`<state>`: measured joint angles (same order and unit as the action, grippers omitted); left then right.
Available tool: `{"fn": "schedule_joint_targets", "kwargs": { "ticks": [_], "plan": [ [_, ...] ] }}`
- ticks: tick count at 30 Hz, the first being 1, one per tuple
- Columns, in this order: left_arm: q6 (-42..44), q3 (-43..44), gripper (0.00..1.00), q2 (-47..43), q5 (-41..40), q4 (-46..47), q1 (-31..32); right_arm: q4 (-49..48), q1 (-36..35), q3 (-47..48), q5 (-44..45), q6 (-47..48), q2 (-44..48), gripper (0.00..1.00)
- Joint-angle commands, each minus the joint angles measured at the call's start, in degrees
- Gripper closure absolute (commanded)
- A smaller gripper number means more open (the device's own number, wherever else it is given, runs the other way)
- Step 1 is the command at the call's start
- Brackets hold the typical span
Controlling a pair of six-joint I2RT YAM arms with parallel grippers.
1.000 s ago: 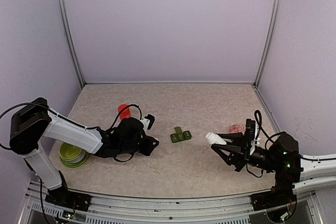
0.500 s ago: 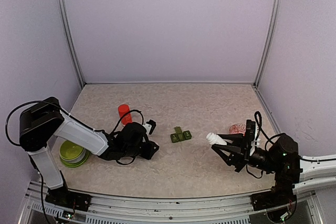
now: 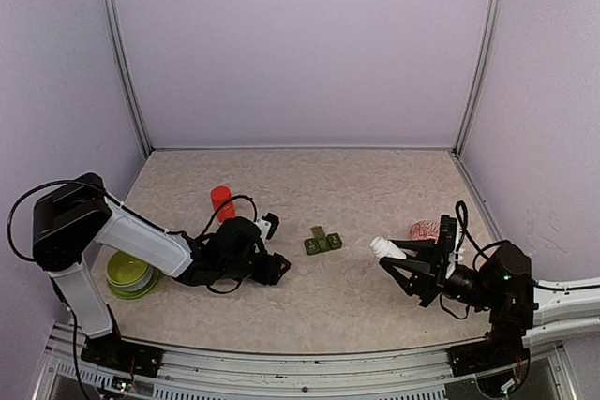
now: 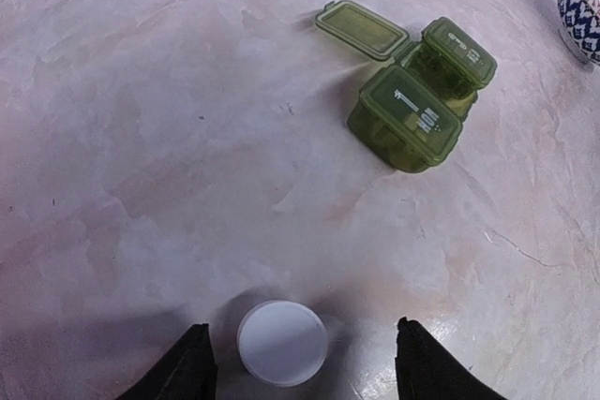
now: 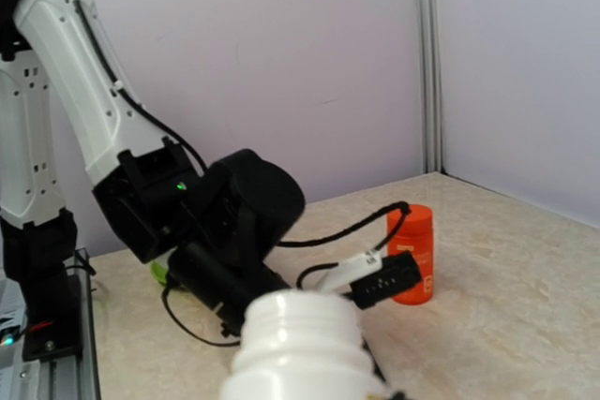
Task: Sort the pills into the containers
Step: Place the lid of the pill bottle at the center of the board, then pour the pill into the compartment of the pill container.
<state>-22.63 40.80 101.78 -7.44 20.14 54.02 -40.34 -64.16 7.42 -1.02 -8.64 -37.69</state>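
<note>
Dark green plastic makes up the containers (image 4: 410,111), a short strip of three joined lidded boxes standing near the middle of the tabletop (image 3: 337,185), between the two arms and well apart from both. One lid lies thrown back flat; the other two are shut, each with a small white mark.

I judge the strip to be light and stiff, with thin walls and thin hinges. On this smooth, marbled surface it would probably skid if nudged from the side. The safest hold looks to be across the narrow width, on the side walls of a shut box. The lids are best left alone unless one has to be opened, and then lifted by its front lip.

The left tool (image 3: 277,267) stands with its fingers (image 4: 192,367) apart, low over the surface. A white cap (image 4: 281,342) lies flat between them, clear of both. The red bottle (image 3: 222,201) and lime-green bowl (image 3: 129,274) sit near that arm.

The right tool (image 3: 392,255) is closed around a white bottle (image 5: 300,344), held tilted with its bare mouth towards the strip. A patterned bowl (image 3: 424,229) sits just behind it. No pills show in any view. If they are in the bottle, they should be small and apt to roll, so pouring calls for the mouth to be close over the open box.
</note>
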Motion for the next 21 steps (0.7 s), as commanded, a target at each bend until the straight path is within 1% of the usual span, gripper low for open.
{"fn": "schedule_joint_targets", "kwargs": {
  "ticks": [1,4,10,17,21],
  "plan": [
    [0.8,1.5,0.32,-3.1,0.7,0.7,-0.4,-3.2,1.2,-1.5,0.3,-0.5,-0.3,0.95],
    [1.4,4.5,0.29,-2.4,0.9,-1.3,-0.4,-4.6,2.2,-2.2,-0.1,-0.5,-1.1,0.95],
    [3.8,9.7,0.28,0.8,0.7,-3.4,-0.6,-8.6,4.6,-3.1,-2.2,-1.2,-5.2,0.96],
    [4.3,11.8,0.27,0.2,2.7,-3.2,-1.6,-14.1,7.3,-2.7,-4.6,-1.5,-12.8,0.97],
    [5.0,12.8,0.21,-0.9,5.6,-3.3,-2.6,-19.5,9.3,-2.7,-6.2,-2.2,-18.2,0.97]
  ]
}}
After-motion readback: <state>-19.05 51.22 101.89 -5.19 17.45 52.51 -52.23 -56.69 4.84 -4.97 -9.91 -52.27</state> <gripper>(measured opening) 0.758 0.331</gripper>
